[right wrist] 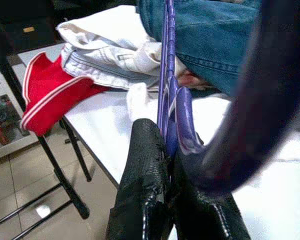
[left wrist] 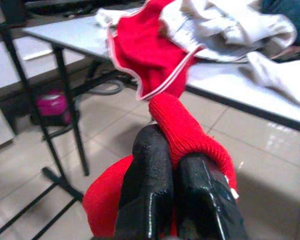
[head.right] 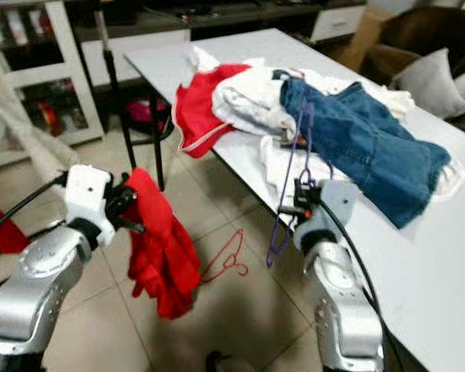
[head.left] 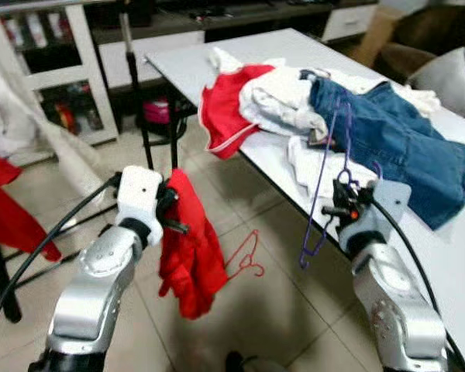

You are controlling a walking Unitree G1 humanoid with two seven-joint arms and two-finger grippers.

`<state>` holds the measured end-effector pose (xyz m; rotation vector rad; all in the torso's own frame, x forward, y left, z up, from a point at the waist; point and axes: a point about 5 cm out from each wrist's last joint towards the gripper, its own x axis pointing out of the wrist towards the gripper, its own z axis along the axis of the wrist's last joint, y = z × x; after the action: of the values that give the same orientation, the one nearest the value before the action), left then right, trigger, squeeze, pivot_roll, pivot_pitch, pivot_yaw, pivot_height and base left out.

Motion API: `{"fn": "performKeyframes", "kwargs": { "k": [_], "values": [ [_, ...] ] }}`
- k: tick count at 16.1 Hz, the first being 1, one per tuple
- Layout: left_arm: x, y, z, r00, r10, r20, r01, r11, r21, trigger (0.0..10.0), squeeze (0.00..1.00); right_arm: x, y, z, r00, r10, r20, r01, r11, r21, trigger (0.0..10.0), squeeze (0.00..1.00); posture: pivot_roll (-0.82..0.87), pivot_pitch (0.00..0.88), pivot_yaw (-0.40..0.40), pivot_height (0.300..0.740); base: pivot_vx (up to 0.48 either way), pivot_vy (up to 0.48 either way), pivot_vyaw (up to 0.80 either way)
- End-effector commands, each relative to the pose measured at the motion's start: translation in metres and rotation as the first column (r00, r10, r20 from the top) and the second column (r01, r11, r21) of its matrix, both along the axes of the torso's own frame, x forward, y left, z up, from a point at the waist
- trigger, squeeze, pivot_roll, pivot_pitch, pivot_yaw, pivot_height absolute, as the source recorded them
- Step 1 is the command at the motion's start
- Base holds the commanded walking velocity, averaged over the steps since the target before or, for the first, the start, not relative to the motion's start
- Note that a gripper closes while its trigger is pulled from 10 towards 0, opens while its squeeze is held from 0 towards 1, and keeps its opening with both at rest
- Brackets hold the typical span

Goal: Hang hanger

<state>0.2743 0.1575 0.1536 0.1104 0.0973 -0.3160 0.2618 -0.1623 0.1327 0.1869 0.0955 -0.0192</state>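
My right gripper is shut on a purple hanger, held upright beside the white table's front edge; in the right wrist view the purple hanger runs up between the black fingers. My left gripper is shut on a red garment that hangs down above the tiled floor. The left wrist view shows the red garment pinched between the two fingers. A red hanger lies on the floor between the arms.
A pile of clothes lies on the table: a red top draped over the edge, white garments and blue jeans. A black stand is behind. Red cloth hangs at far left. A white shelf stands at the back.
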Motion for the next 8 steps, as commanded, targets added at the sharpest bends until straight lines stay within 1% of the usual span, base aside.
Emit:
{"fn": "performKeyframes", "kwargs": {
  "k": [1,2,3,5,8],
  "values": [
    [0.0043,-0.0036,0.0140,0.998,-0.021,0.062,0.022,1.000,-0.013,10.0,0.00,-0.0028,-0.0031,0.0032,1.000,0.006,0.002,-0.006,1.000,-0.001,10.0,0.00,-0.08,0.000,-0.011,0.740,0.000,0.000,-0.77],
    [0.0043,-0.0036,0.0140,0.998,-0.021,0.062,0.022,1.000,-0.013,10.0,0.00,-0.0028,-0.0031,0.0032,1.000,0.006,0.002,-0.006,1.000,-0.001,10.0,0.00,-0.08,0.000,-0.011,0.740,0.000,0.000,-0.77],
    [0.0073,-0.0052,0.0142,0.998,-0.025,0.064,0.026,1.000,-0.016,10.0,0.00,-0.0048,-0.0035,0.0041,1.000,0.020,-0.005,-0.020,1.000,-0.012,10.0,0.00,-0.11,0.000,0.008,0.740,0.000,0.000,-0.77],
    [0.0072,-0.0087,0.0121,0.998,-0.039,0.049,0.041,0.999,-0.033,10.0,0.00,-0.0056,-0.0070,0.0049,1.000,-0.004,-0.006,0.004,1.000,-0.009,10.0,0.00,-0.11,0.000,0.003,0.740,0.000,0.000,-0.76],
    [0.0068,-0.0094,0.0099,0.999,-0.033,0.039,0.034,0.999,-0.023,10.0,0.00,-0.0049,-0.0081,0.0040,1.000,-0.008,-0.018,0.008,1.000,-0.003,10.0,0.00,-0.10,0.000,-0.020,0.740,0.000,0.000,-0.77]
  ]
}}
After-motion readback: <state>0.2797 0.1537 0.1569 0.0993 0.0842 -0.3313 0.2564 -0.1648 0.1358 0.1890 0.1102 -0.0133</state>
